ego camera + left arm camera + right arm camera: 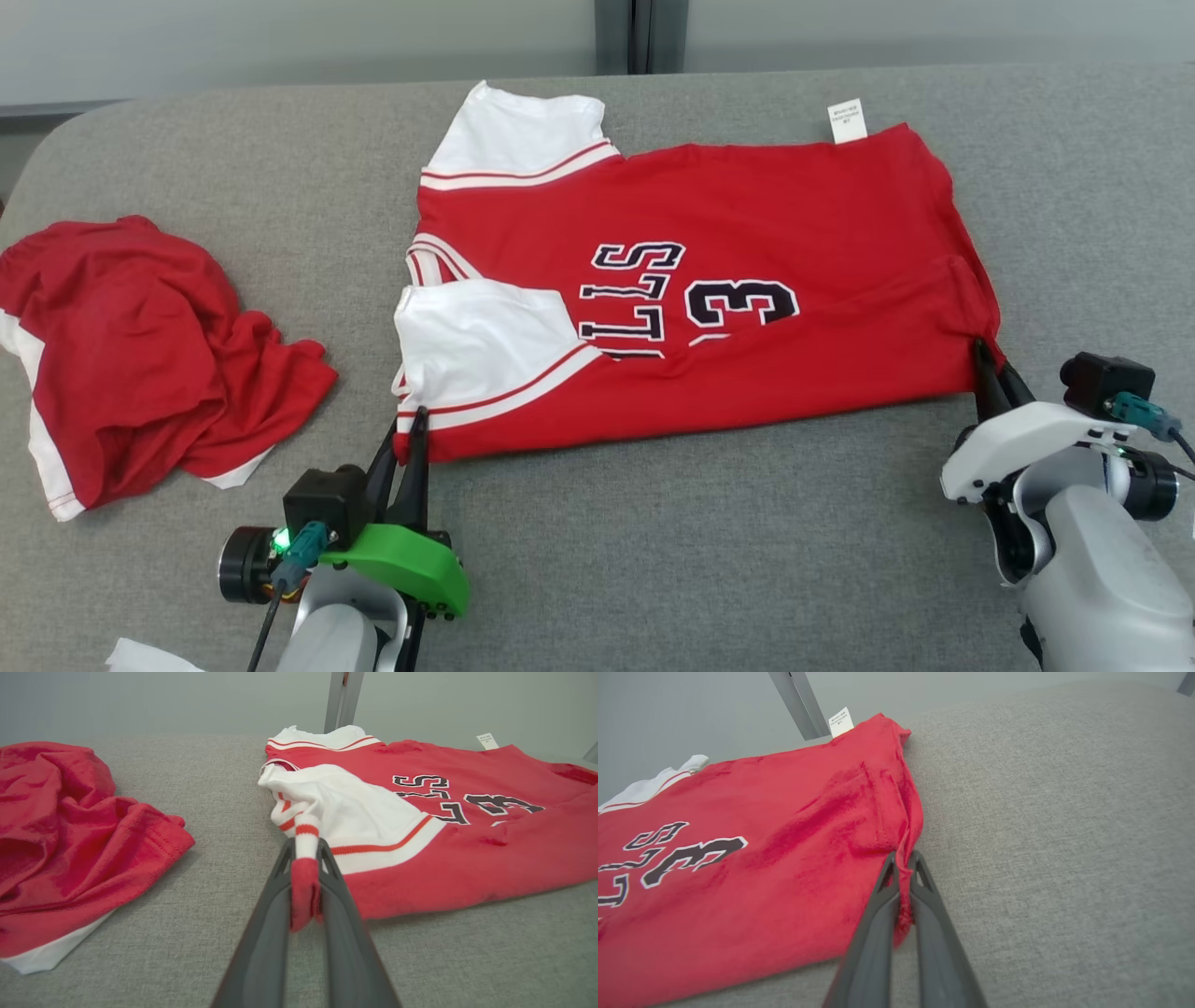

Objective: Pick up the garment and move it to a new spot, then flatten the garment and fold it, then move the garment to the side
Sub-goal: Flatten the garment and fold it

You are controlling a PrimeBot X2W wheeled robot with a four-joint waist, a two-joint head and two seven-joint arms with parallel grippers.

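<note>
A red jersey (709, 280) with white sleeves lies spread on a grey padded surface (747, 523), the left gripper (408, 434) pinching its corner at 7 o'clock and the right gripper (991, 364) clamped on its hem at 4 o'clock. A second red garment (140, 355) sits crumpled at 9 o'clock.

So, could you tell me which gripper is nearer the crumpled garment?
Left. The left gripper holds the jersey corner beside the crumpled garment; the right gripper holds the far corner.
</note>
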